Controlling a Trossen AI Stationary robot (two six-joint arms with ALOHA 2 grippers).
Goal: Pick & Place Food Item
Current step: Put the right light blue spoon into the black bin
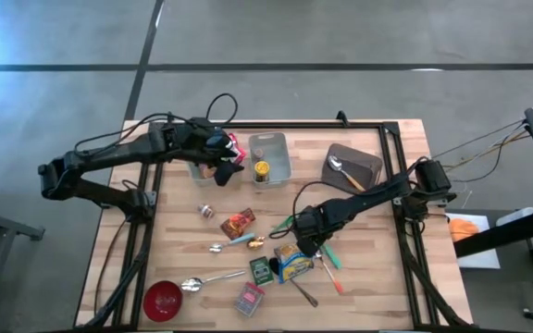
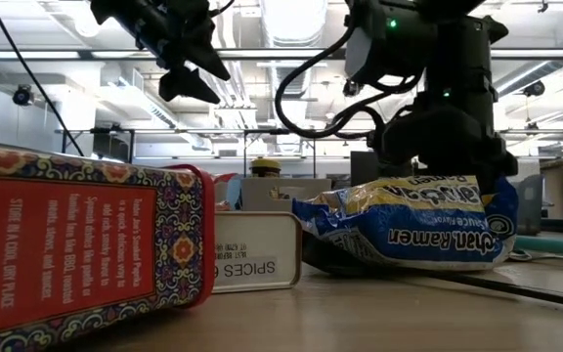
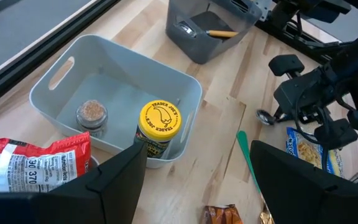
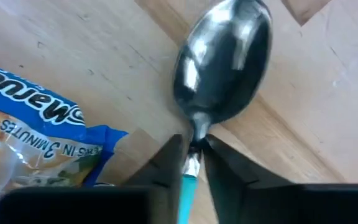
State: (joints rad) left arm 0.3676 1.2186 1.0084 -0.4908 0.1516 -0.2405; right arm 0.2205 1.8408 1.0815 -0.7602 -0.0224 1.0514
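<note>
Down near the front half of the bench [image 1: 378, 277], my right claw [image 4: 193, 155] is pinched narrow on the neck of a spoon with a teal handle [image 4: 222, 68], its steel bowl lying on the wood just past my fingertips. Just beside that claw lies the ramen packet [image 4: 30, 149], blue and yellow; its wrapper reads "ramen" and "3 minutes", and the level camera shows the same word on it [image 2: 409, 220]. That packet touches nothing of mine; my fingers close on the spoon alone.

Closer to the level camera stand a tin labelled "SPICES" [image 2: 254, 252] and a red patterned box [image 2: 76, 244] whose side says "store in a cool, dry place".

My left claw [image 1: 222, 166] hangs wide above the bench, over the near edge of a pale grey bin [image 3: 123, 68]. Inside that bin stand a yellow-lidded jar marked "Trader Joe's" [image 3: 160, 121] and a small round spice jar [image 3: 92, 114]. A red and white snack bag [image 3: 33, 165] lies just beside the bin, its print too small to read fully.
</note>
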